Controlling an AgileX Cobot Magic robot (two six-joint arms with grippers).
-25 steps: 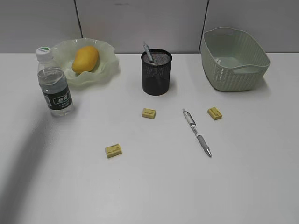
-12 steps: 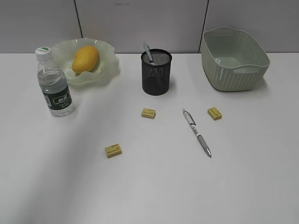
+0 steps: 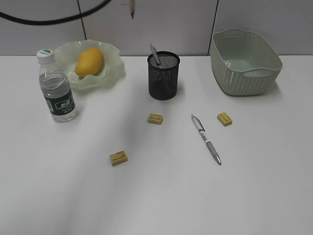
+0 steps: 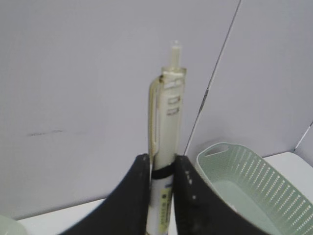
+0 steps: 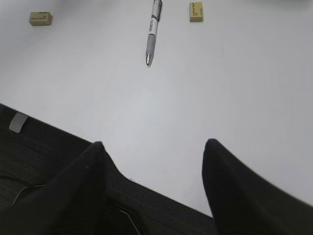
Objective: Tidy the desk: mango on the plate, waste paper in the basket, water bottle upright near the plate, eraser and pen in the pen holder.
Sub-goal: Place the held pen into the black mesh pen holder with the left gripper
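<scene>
Nearest, the right gripper [image 5: 154, 161] hangs wide open and empty over the desk [image 3: 156, 196]; a loose pen [image 3: 206, 139] lies at five o'clock from the pen holder [image 3: 164, 76]. Newly in view, the left gripper [image 4: 161, 169] pinches another pen [image 4: 166, 122] high up at the back.

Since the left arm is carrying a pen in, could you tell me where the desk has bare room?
The widest bare stretch is the near part of the desk, below the front eraser and loose pen. Another lies between the water bottle and that eraser. It is crowded between the pen holder, middle eraser, loose pen and right eraser.
</scene>
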